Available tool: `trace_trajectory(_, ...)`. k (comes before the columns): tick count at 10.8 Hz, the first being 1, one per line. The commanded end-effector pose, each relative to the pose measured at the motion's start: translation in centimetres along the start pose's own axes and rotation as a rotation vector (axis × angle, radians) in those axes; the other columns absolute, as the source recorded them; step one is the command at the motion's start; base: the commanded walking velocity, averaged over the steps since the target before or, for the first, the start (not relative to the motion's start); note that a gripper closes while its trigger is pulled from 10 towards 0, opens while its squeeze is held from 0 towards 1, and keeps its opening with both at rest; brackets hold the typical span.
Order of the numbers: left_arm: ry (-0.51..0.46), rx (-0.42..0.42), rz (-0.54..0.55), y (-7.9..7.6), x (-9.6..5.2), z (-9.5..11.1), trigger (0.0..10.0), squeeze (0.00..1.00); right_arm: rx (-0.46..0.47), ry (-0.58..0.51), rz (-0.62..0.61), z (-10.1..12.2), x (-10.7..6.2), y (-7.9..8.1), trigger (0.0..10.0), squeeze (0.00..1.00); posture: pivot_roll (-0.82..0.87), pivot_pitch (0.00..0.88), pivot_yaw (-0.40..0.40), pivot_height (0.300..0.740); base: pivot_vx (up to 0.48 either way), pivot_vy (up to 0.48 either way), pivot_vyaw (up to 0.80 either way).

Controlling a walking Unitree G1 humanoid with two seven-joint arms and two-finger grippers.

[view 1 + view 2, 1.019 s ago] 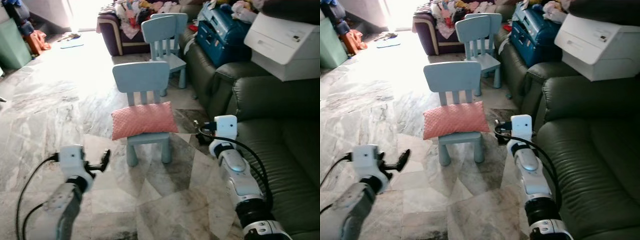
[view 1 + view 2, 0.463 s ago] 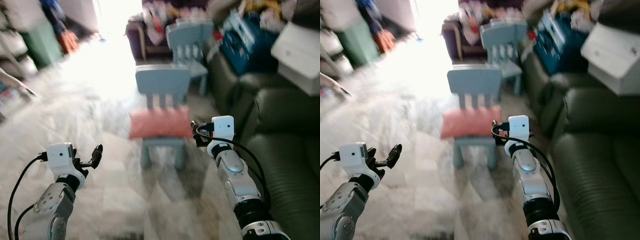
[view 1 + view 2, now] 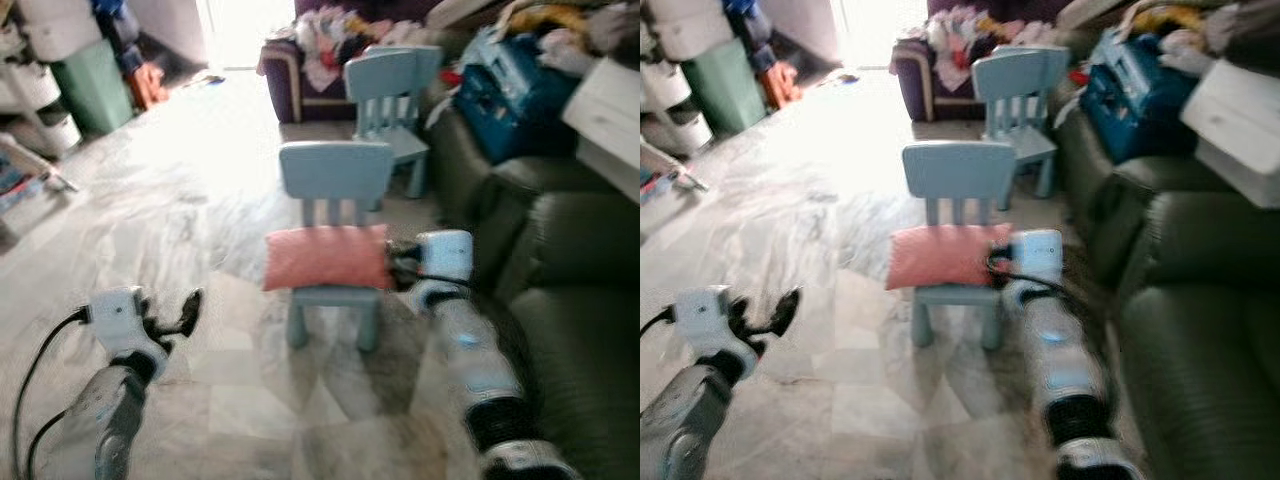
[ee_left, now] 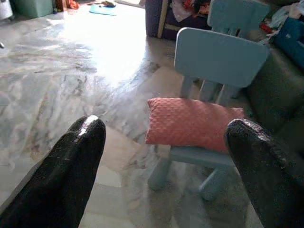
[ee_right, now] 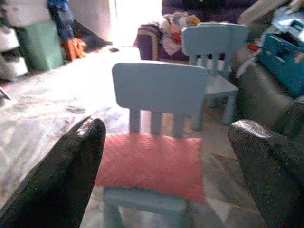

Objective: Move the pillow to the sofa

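A pink pillow [image 3: 325,257] lies across the seat of a small light-blue child's chair [image 3: 335,170] on the marble floor. My right gripper [image 3: 393,263] is still short of the pillow's right end, open, and its wrist view looks over the pillow [image 5: 149,164] between the two spread fingers [image 5: 71,171]. My left gripper [image 3: 190,306] hangs low, left of the chair and well short of it, also open, with the pillow [image 4: 192,123] ahead of it. The dark green leather sofa [image 3: 575,300] runs along the right.
A second blue chair [image 3: 392,85] stands behind the first. A blue bag [image 3: 505,85] and a white box [image 3: 612,110] sit on the sofa's far part. A purple sofa piled with clothes [image 3: 305,55] is at the back, with a green bin [image 3: 92,85] at far left.
The whole view has swung and is blurred, so the camera moved. My right gripper has closed in on the pillow's right end. The left gripper stays low at the left.
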State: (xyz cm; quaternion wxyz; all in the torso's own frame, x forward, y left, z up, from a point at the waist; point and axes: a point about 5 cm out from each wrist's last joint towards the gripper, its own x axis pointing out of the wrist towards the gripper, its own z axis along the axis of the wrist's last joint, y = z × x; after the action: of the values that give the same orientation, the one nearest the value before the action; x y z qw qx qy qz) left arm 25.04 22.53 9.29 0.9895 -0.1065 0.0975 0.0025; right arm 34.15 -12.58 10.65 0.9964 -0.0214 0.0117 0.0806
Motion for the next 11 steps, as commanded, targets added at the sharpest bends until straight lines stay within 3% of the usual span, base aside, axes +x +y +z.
trace_trajectory(1, -0.006, 0.002, -0.027, -0.61, 0.23, 0.12, 10.0, 0.0, -0.012, -0.005, -0.033, 0.2, -0.04, -1.28, 10.0, 0.0, -0.15, 0.012, 0.072, 0.74, 0.45, 0.0, 0.0)
trace_trajectory(11, 0.013, -0.009, -0.049, -1.17, 0.34, -0.35, 10.0, 0.0, -0.013, -0.005, -0.031, 0.23, 0.04, -1.23, 10.0, 0.0, -0.15, 0.013, 0.071, 0.74, 0.442, 0.0, 0.0)
